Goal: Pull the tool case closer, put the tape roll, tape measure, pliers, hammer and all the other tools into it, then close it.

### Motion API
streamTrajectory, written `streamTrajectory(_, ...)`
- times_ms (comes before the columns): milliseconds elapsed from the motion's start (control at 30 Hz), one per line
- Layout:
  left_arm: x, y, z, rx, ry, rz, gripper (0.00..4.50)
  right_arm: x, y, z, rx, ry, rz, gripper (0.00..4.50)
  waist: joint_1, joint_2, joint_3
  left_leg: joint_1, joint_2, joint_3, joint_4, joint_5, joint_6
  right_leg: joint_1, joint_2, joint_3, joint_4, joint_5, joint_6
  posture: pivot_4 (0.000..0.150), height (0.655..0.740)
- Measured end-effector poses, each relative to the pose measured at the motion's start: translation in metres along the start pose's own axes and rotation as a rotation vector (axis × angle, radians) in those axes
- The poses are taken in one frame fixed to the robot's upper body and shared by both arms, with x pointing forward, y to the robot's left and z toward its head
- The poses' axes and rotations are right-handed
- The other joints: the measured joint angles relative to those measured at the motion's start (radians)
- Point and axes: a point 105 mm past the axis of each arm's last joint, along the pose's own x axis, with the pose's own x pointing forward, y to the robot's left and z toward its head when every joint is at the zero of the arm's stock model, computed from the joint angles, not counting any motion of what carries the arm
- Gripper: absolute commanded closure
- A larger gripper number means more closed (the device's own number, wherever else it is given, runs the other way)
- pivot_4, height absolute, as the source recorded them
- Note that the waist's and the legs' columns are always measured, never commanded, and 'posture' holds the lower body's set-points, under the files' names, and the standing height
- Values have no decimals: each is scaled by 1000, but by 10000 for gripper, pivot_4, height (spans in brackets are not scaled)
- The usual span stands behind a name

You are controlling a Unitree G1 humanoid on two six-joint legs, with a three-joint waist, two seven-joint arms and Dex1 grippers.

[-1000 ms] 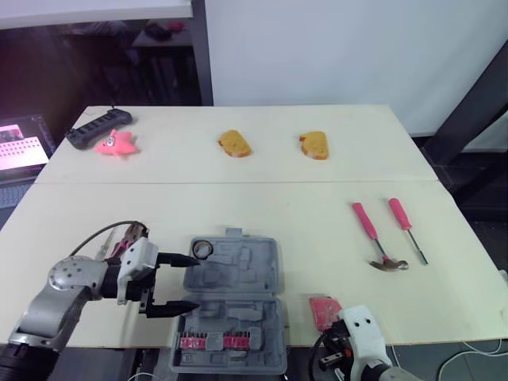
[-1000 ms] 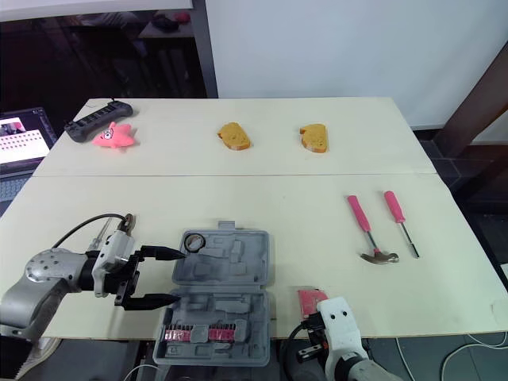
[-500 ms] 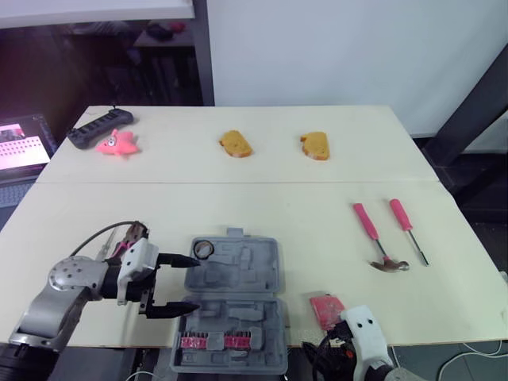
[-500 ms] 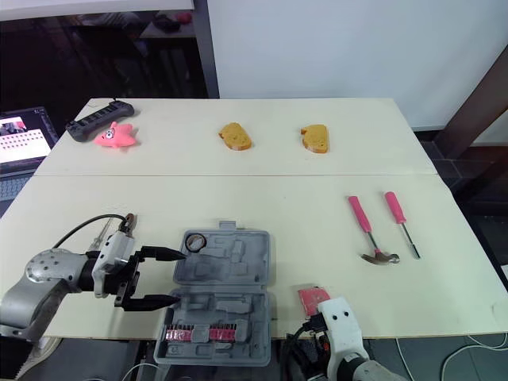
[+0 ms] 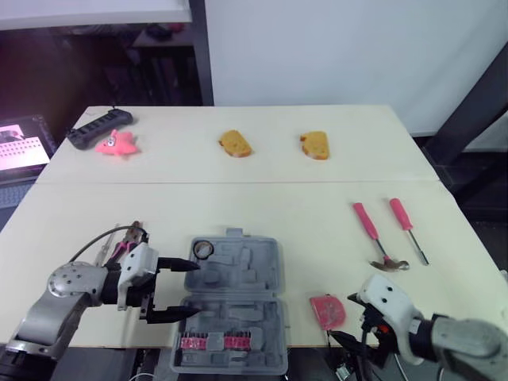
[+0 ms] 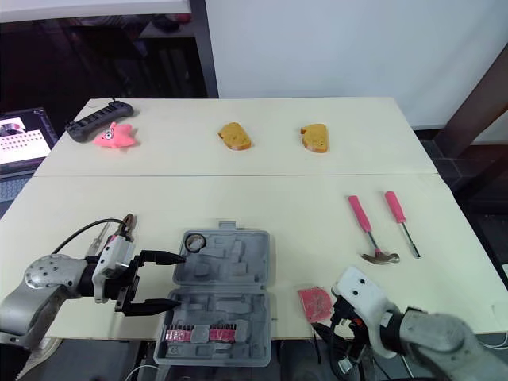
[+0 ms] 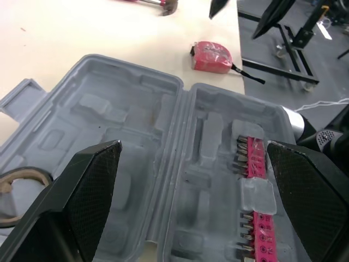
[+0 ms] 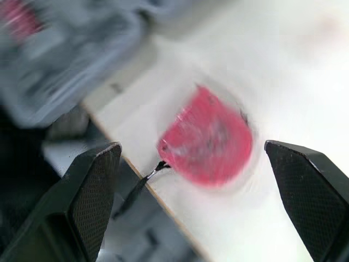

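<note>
Stretching beneath everything is a pale, smooth wooden table (image 5: pixel 262 202). At its near edge the tool case (image 5: pixel 238 278) lies open and flat, a grey moulded-plastic shell with shaped recesses in both halves. A strip of pink-held bits (image 5: pixel 213 342) sits in its nearer half. The left gripper (image 5: pixel 193 290) hovers at the case's left side, its two black tapered fingers spread wide apart and empty, their tips reaching over the case's left rim. To the right of the case, at the table edge, the right gripper (image 8: pixel 192 147) has its textured black fingers wide apart and is holding nothing. Far right of the case lie the hammer (image 5: pixel 379 242), with a pink handle and a metal claw head, and a slim pink-handled screwdriver (image 5: pixel 407 228), side by side. The rounded pink tape measure (image 5: pixel 327 310) rests just right of the case. The tape roll (image 5: pixel 202 248), a small ring, sits inside the case's far left corner.
</note>
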Motion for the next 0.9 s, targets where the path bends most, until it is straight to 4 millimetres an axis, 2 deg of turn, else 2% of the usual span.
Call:
streamTrajectory(133,-1,-2,1,4,3,2,0,1,-22,6,-302,8,117,301,-4,-2,2,0,0,0,1,0,0,1,0,0,0,0,0,1500,7400)
streamTrajectory(300,-5,-6,6,30,12,2,0,15,-28,-2,-538,41,288,301,-4,-1,3,0,0,0,1,0,0,1,0,0,0,1,0,1500,7400)
streamTrajectory(467,-13,-16,7,23,21,6,0,34,-32,-13,-589,43,322,301,-3,0,3,0,0,0,1,0,0,1,0,0,0,1,0,1500,7400)
streamTrajectory(700,-19,-25,4,13,40,14,0,42,-33,-21,-614,60,360,301,-1,0,4,0,0,0,3,0,0,1,0,0,1,1,0,1500,7400)
streamTrajectory(900,-18,-24,7,28,41,14,0,57,-37,-24,-616,65,341,301,-4,0,4,0,0,0,4,0,0,1,0,0,1,1,0,1500,7400)
